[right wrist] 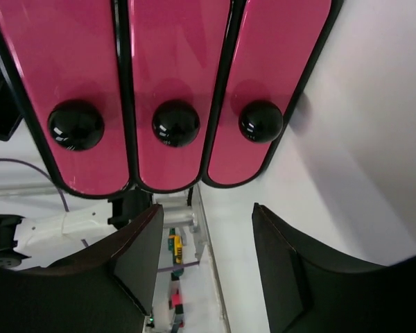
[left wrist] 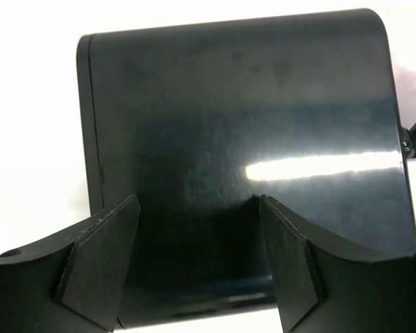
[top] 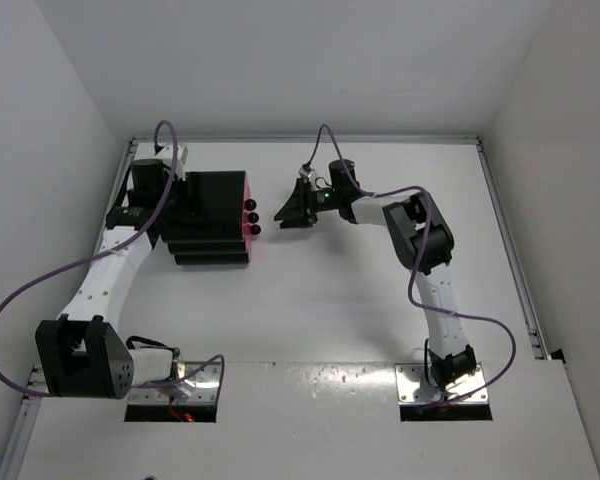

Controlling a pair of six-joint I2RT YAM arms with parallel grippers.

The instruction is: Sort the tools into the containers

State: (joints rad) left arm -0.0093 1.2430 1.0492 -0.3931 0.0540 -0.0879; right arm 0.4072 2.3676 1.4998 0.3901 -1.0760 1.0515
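The containers are three pink drawers (right wrist: 173, 62) with round black knobs (right wrist: 175, 123), all pushed in, set in a black cabinet (top: 212, 205) at the table's back left. My left gripper (left wrist: 199, 208) hangs open above the cabinet's (left wrist: 243, 125) rear end. My right gripper (right wrist: 208, 211) hangs open just in front of the drawer fronts, short of the knobs, with nothing between its fingers. From above, the right gripper (top: 288, 213) faces the knobs (top: 252, 216). The tools are out of view.
White walls close in the table (top: 340, 300) on the left, back and right. A metal rail (top: 505, 240) runs along the right edge. Purple cables (top: 50, 275) loop off both arms. The left arm's white link (top: 110, 270) lies beside the cabinet.
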